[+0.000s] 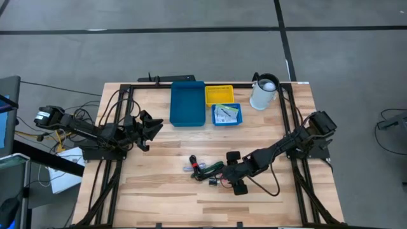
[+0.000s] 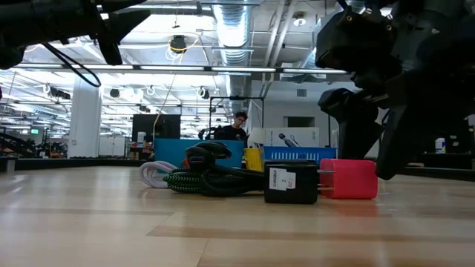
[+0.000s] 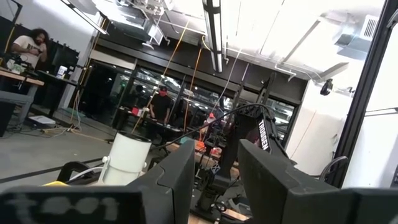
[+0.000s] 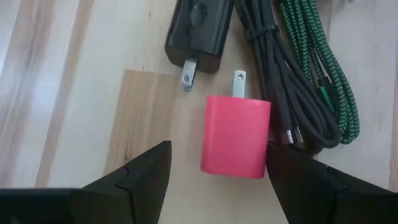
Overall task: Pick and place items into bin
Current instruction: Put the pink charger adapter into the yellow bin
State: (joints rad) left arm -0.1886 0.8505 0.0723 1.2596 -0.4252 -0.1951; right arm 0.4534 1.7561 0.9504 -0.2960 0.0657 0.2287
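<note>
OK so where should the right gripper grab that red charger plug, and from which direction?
Grip the red charger plug across its two flat long sides, coming straight down from above. It lies flat on the table, prongs pointing away from the right gripper, whose open fingers already straddle its body, one right up against the black cable.

Looking like an industrial robotics lab or open workshop floor. Exposed silver ductwork point(image 2: 231, 30) and strip lights point(image 3: 214, 31) are running across a bare ceiling, white columns point(image 2: 84, 119) standing between benches. Wood-slat table point(image 1: 159, 191) is sitting on grey concrete floor point(image 1: 191, 44) marked with dark lines, black frame rails point(image 1: 108, 178) bolted along both sides, loose wiring point(image 1: 44, 133) trailing off at 9 o'clock. A person point(image 2: 239, 127) is working behind the table at 12 o'clock; two more people point(image 3: 28, 46) are standing at benches farther back, near glass-fronted bays point(image 3: 124, 93).
</note>
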